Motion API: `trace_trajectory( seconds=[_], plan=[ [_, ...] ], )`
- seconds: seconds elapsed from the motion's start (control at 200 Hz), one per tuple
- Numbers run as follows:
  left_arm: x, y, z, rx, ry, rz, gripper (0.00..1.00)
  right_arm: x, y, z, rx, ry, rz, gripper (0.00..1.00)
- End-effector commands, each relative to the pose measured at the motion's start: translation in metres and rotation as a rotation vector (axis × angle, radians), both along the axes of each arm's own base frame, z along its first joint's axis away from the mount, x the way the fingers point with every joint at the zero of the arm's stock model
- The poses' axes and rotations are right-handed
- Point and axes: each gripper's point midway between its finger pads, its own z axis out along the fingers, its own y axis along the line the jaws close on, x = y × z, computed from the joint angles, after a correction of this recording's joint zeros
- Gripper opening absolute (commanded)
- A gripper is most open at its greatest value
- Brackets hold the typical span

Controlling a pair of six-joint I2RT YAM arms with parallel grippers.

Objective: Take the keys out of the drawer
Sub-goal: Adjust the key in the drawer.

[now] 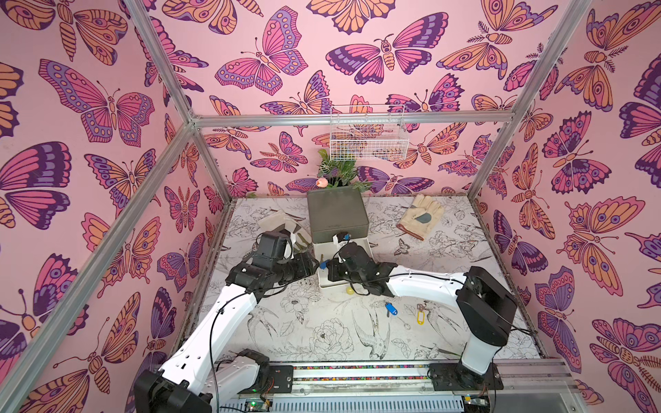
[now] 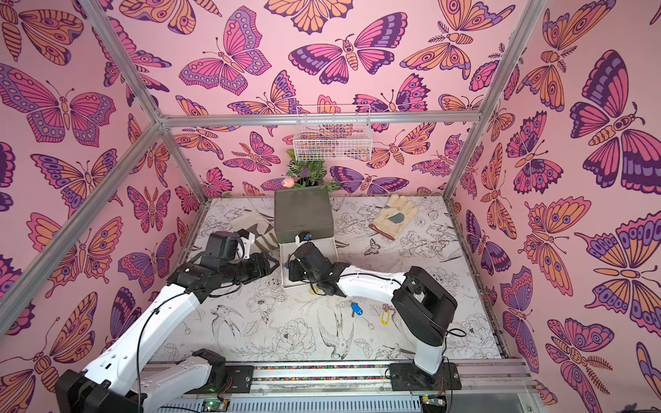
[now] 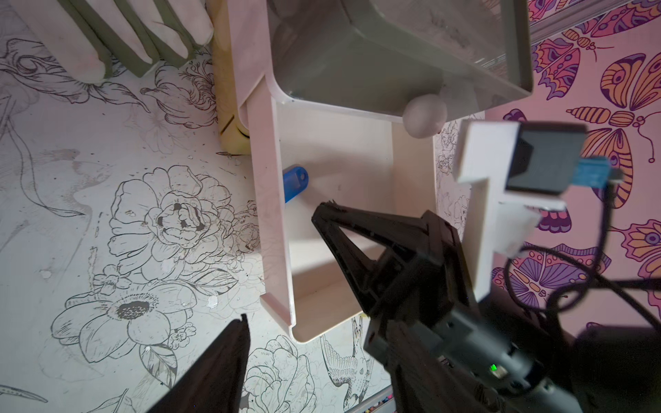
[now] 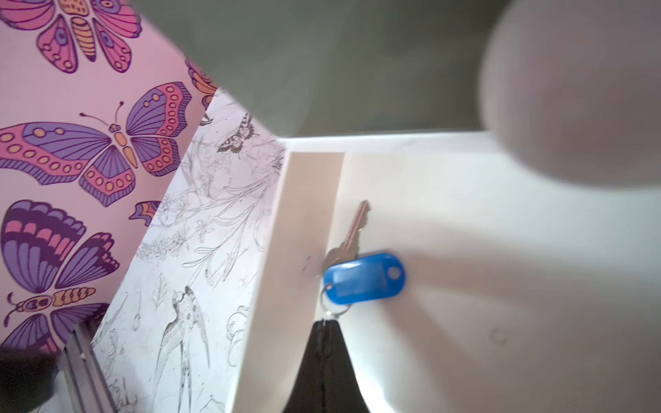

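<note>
Risk: right gripper [image 4: 324, 323], closed inside the drawer [image 4: 307, 200] with tips at the ring of the blue-tag key [image 4: 363, 279] by the drawer's side wall, may snag the wall or drop the key on lifting. Empty, half-open left gripper [image 1: 313, 264] hovers just beside the drawer. Drawer's rear lies hidden; true pinch unclear.

Drawer [image 3: 268, 221] open, blue key tag [image 3: 295, 181] inside; R hand [image 3: 323, 211] just beside.

1. No legible text, brand, number or sign in any view.
2. Grey box [image 1: 336, 211], centre of both top views: faint mark near the lid's lower edge, too small to read.
3. Blue tag [image 4: 363, 278], lower centre of right wrist view: blurred, nothing readable.
</note>
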Motion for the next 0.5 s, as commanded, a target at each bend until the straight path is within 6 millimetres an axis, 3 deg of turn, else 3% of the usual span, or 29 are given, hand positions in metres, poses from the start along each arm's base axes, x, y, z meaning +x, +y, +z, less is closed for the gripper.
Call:
trace_trajectory(
  seconds=[0.0, 0.255, 0.496],
  plan=[
    [-0.011, 0.015, -0.004, 0.055, 0.005, 0.039, 0.67, -0.003, -0.004, 0.014, -0.027, -0.078, -0.022, 0.00],
    [-0.027, 0.049, 0.015, 0.120, -0.080, 0.154, 0.69, 0.009, 0.008, -0.004, -0.067, -0.074, -0.040, 0.00],
    [-0.041, 0.058, 0.015, 0.135, -0.076, 0.151, 0.69, 0.023, 0.019, -0.017, -0.091, -0.084, -0.048, 0.00]
  ],
)
